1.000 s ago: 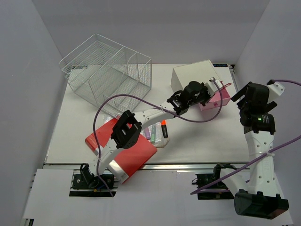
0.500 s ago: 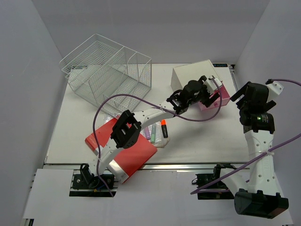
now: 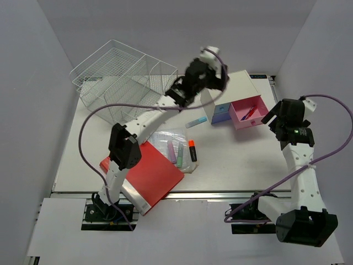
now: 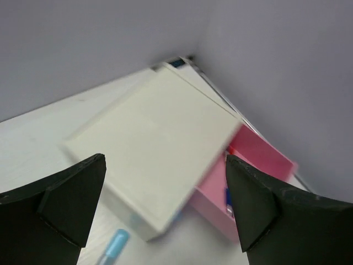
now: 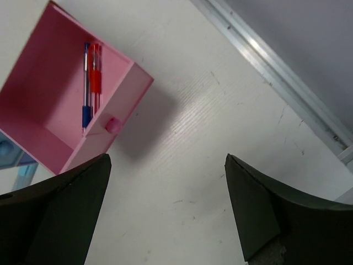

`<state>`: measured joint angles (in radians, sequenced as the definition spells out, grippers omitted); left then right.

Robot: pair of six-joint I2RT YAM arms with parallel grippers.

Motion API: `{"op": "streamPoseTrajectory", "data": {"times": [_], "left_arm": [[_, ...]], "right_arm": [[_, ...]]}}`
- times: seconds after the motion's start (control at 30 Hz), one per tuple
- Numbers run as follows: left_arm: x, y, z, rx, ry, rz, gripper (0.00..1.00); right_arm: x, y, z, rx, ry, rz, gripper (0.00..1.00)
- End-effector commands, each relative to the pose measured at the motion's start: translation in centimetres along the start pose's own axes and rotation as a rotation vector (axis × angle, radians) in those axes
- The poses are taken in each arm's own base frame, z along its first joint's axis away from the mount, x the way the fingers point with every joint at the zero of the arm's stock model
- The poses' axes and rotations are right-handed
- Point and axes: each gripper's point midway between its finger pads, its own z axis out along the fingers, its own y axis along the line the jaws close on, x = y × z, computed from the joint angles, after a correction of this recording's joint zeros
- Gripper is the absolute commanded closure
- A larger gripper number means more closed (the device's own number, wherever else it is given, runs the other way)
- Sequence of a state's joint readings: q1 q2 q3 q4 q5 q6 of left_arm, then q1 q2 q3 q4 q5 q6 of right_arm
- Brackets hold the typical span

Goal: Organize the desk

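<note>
Currently the task is judged partly complete. The desk (image 3: 237,160) spans the whole work area beneath both arms, and the drawer box (image 3: 237,83) stands near its far right corner. The pink drawer (image 5: 55,110) of the drawer box is pulled out toward the arm bases. Two pens (image 5: 91,83), one blue and one red, lie inside it along one wall.

Items judged still to be sorted:
- A light-blue marker (image 3: 197,122) lies loose on the desk just left of the drawer box.
- A clear bag (image 3: 172,144) of highlighters, with an orange highlighter (image 3: 192,150) at its right edge, lies farther left of the drawer box and nearer the arm bases.
- A red folder (image 3: 149,176) lies on the near side of the bag, well apart from the drawer box.
- The pink drawer is not yet shut.

The wire organizer (image 3: 124,83) stands well left of the drawer box; its contents cannot be made out.

The left gripper (image 4: 164,176) is raised above the top of the drawer box, jaws spread wide, nothing between them. The right gripper (image 5: 167,165) hovers over bare desk just right of the pink drawer, also wide and empty.

Change over the last second: the left gripper was down at the pink drawer with its jaws closed. It has since opened and lifted clear, and its wrist view is blurred. The right arm has shifted slightly toward the drawer box. The folder and bag lie as before
</note>
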<state>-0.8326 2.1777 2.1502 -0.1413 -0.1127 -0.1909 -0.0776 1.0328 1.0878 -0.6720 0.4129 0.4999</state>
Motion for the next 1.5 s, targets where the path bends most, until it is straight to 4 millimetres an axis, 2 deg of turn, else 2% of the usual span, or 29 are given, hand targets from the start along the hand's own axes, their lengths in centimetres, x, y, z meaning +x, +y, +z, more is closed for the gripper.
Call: {"op": "streamPoseTrajectory", "data": {"times": [0.0,0.07,0.1,0.17,0.23,0.27,0.33,0.4,0.53,0.7,0.77,0.97,1.07,1.1,1.17,1.23,1.27,1.3,1.33,1.4,1.47], "left_arm": [[-2.8,7.2,-1.9,-0.140,0.024,-0.202,0.02],[-0.7,8.6,-1.1,-0.168,0.079,-0.195,0.02],[-1.2,8.6,-0.9,-0.168,0.072,-0.196,0.02],[0.9,9.1,0.0,-0.173,0.117,-0.191,0.02],[1.9,9.4,0.6,-0.172,0.126,-0.200,0.02],[3.2,9.8,1.1,-0.186,0.144,-0.201,0.02],[4.4,10.2,1.6,-0.203,0.157,-0.196,0.02],[5.9,9.9,2.4,-0.171,0.184,-0.200,0.02],[7.7,9.8,3.2,-0.156,0.197,-0.221,0.02],[10.5,10.2,3.7,-0.166,0.245,-0.239,0.02],[12.2,10.5,3.6,-0.173,0.281,-0.239,0.02],[16.0,10.7,2.5,-0.174,0.372,-0.224,0.02],[16.8,11.0,2.4,-0.185,0.392,-0.208,0.02],[16.9,11.0,2.4,-0.182,0.395,-0.202,0.02],[17.0,11.1,2.3,-0.184,0.399,-0.196,0.02],[17.2,11.1,2.3,-0.178,0.405,-0.185,0.02],[17.2,11.1,2.4,-0.174,0.406,-0.181,0.02],[18.3,11.0,2.3,-0.164,0.438,-0.179,0.02],[17.7,10.8,2.6,-0.152,0.432,-0.171,0.03],[18.8,10.4,2.5,-0.121,0.472,-0.164,0.04],[19.3,10.6,2.3,-0.124,0.485,-0.150,0.04]], "right_arm": [[1.8,0.9,0.6,-0.054,0.048,0.046,0.11],[2.7,1.4,1.2,-0.082,0.067,0.060,0.11],[3.0,1.5,1.3,-0.087,0.077,0.063,0.11],[3.6,1.6,1.5,-0.089,0.100,0.063,0.11],[4.5,1.3,2.0,-0.074,0.125,0.061,0.11],[5.0,1.1,2.2,-0.066,0.136,0.057,0.11],[5.9,0.9,2.7,-0.061,0.154,0.053,0.11],[6.3,1.2,3.2,-0.076,0.159,0.041,0.16],[6.9,1.6,4.2,-0.104,0.160,0.010,0.23],[7.2,4.3,5.0,-0.256,0.159,-0.032,0.34],[7.0,5.9,5.4,-0.332,0.150,-0.029,0.41],[5.1,9.5,7.7,-0.436,0.102,-0.013,0.56],[4.8,10.7,9.4,-0.444,0.120,-0.020,0.58],[3.9,11.5,9.5,-0.460,0.101,-0.018,0.58],[4.0,12.4,10.3,-0.484,0.109,-0.021,0.60],[3.1,14.0,10.5,-0.538,0.080,-0.014,0.60],[3.4,14.4,10.9,-0.547,0.085,-0.011,0.60],[2.8,15.3,10.9,-0.577,0.053,-0.005,0.60],[2.8,15.8,11.1,-0.592,0.047,-0.001,0.60],[3.0,16.6,11.7,-0.610,0.041,-0.001,0.59],[2.4,17.6,12.2,-0.629,0.020,-0.001,0.55]]}}
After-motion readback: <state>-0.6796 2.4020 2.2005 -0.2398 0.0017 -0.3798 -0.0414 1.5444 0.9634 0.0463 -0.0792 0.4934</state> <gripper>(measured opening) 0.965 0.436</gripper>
